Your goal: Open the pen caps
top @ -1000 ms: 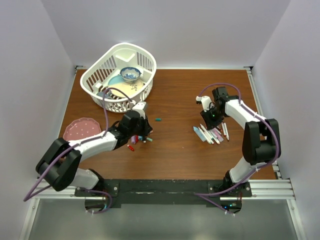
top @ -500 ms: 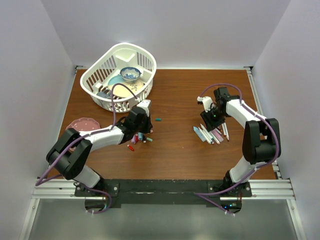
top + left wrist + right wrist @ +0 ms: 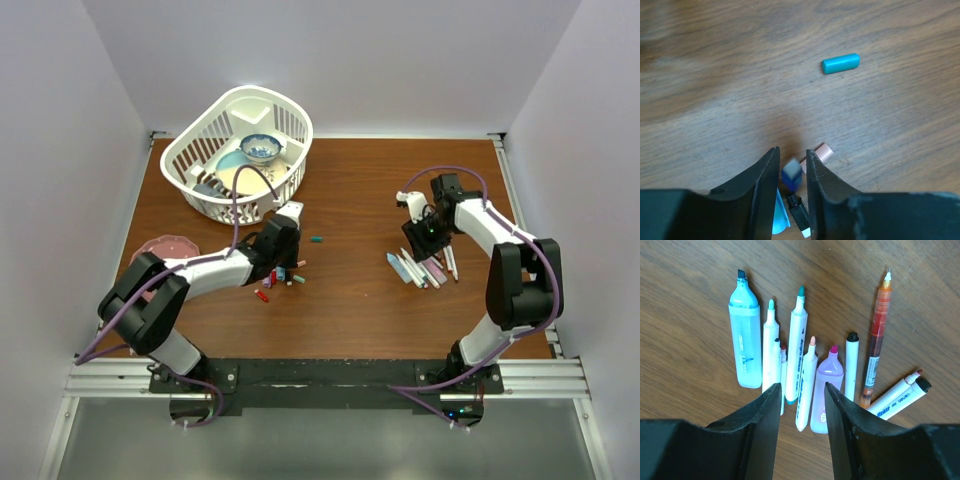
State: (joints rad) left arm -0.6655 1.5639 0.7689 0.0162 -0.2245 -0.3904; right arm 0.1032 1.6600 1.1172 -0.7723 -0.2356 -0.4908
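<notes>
Far-left corner of the bench point(image 3: 350, 200): blocked by a white basket point(image 3: 290, 115). Left edge: a pink plate point(image 3: 150, 250) lies flat. Loose pen caps point(image 3: 272, 282) litter the wood on the near side of the basket, with one teal cap point(image 3: 316, 240) apart toward the centre. Toward the right edge, pens point(image 3: 420, 268) lie in a row. Open wood runs down the middle between caps and pens, and along the near edge.

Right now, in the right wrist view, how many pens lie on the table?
11, in a row: light-blue highlighter leftmost, then five white pens, purple highlighter, black-tipped white pen, orange pen, two white pens at lower right. The right gripper's fingers may hide more.
</notes>
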